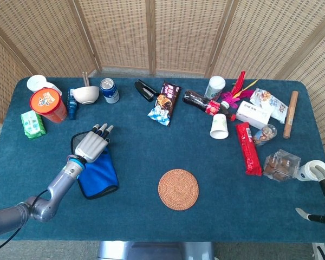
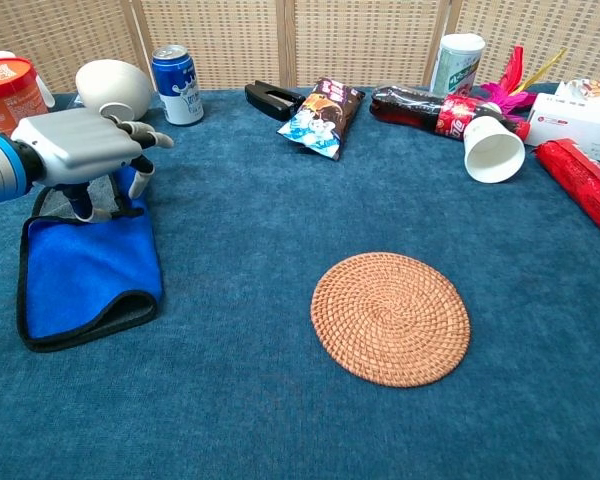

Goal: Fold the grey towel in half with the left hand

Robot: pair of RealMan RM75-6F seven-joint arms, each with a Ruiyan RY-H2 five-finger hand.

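Here the left hand (image 2: 75,145) hovers above the far edge of the folded towel (image 2: 85,270) — fingers spread, holding nothing — while the right hand is open and empty.

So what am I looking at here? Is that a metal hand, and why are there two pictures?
It is a robot with two arms ending in mechanical hands. One picture looks down from its head, the other looks forward from its chest, both at the same blue table. The left hand hangs over the far end of the towel, which lies folded, blue side up with a grey layer showing at the near edge. Whether the fingers grip the cloth is hard to tell. The right hand waits at the table's edge, apparently empty. Also on the table: a round woven mat, a can, a bowl, a paper cup on its side and snack packets.
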